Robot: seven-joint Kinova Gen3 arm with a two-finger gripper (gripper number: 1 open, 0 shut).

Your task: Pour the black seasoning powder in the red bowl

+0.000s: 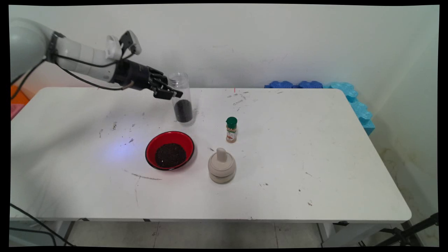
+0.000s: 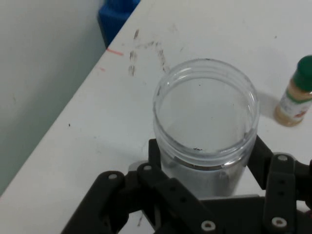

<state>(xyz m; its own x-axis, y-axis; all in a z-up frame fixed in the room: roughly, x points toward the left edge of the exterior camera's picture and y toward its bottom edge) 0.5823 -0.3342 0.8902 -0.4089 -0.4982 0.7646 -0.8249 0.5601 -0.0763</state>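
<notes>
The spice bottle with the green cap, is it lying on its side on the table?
No, the spice bottle stands upright on the table, green cap on top, just behind the beige lidded pot.

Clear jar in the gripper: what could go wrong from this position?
The clear jar is tall, open-topped and part-filled with dark grains; the gripper clasps it near the rim, so a tilt might spill them. Swinging it low could knock the spice bottle or the red bowl.

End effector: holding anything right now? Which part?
Yes. The end effector grips the clear jar by its upper wall, just below the open rim; dark grains fill its lower part.
</notes>
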